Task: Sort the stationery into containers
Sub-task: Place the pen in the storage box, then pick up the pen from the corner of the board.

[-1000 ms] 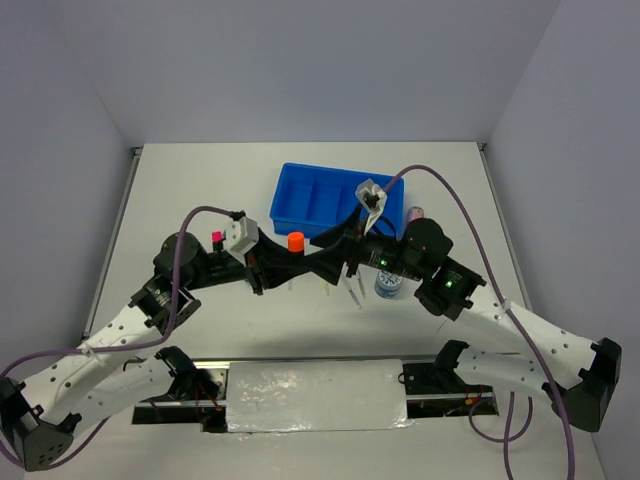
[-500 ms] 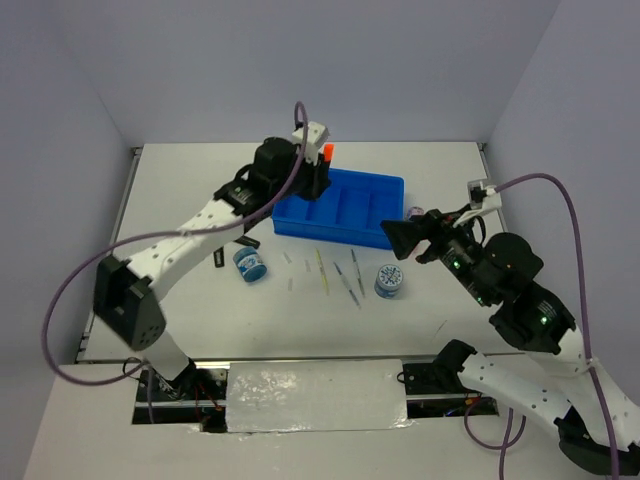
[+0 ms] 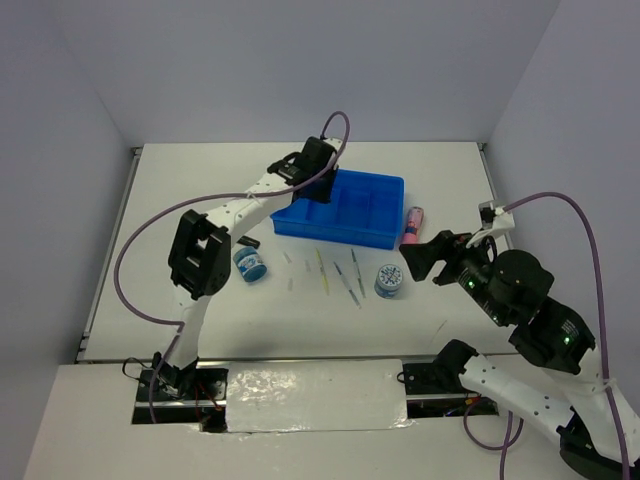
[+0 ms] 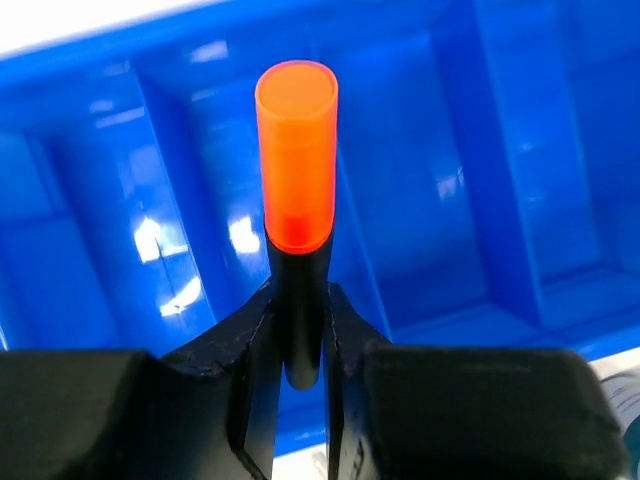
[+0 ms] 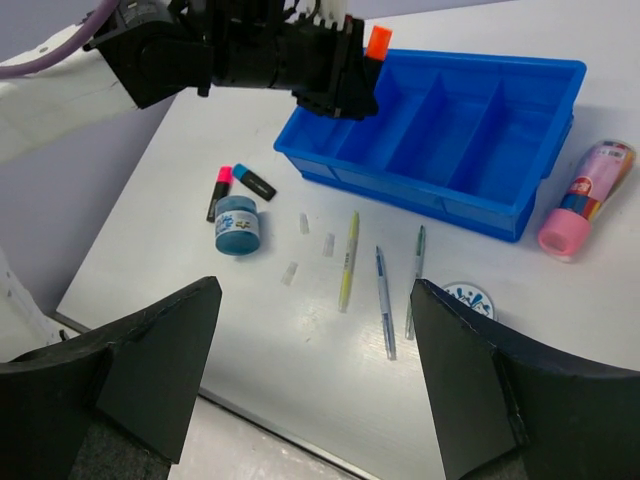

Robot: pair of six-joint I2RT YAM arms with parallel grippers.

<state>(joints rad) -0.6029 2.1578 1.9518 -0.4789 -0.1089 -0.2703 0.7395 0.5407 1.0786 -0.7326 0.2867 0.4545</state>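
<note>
Left gripper (image 4: 297, 300) is clamped narrow on the black barrel of the orange-capped highlighter (image 4: 296, 150), which is off the bench. Its long axis runs across the fingers (image 4: 250, 335), cap end up and the barrel pinched between them.

It sits over the far-left corner of the blue tray (image 3: 340, 232). In the left wrist view there's nothing but tray interior behind the cap, so the drop target lies dead ahead and below. The cap lines up close to a divider wall, and I can't tell which compartment it clears. My read is that the next move is to tip or lower it clear of that wall, then release. The risk is that it lands across the divider.

Right gripper (image 5: 315, 295) is wide apart and empty, hovering above the near-right part of the bench.

Left on the bench:
- pink tube (image 5: 585, 195) just off the tray's right end
- three pens (image 5: 384, 300) between the tray and the near edge, roughly parallel, axes running near-far
- one roll (image 5: 237, 225) toward the left
- second roll (image 3: 389, 281) beside the pens
- pink highlighter (image 5: 218, 192) and blue highlighter (image 5: 255, 182) side by side left of the tray

The right arm is nearer to the tube, pens and second roll. The tray looks empty.
</note>
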